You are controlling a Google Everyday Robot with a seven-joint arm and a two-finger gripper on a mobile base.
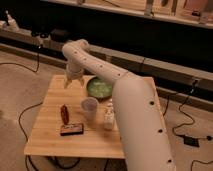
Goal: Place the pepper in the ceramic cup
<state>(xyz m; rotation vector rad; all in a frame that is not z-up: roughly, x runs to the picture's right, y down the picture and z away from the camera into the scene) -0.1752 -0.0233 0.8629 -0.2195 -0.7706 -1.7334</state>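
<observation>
Dark-red pepper (64,112) lies left of the ceramic cup (90,108) on the table (47,137), while my tool (74,81) hangs open and empty toward the upper left.

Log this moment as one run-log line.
pincer: open, empty, near table far-left corner | pepper: lying on table, ungrasped | ceramic cup: upright beside pepper, apart
</observation>
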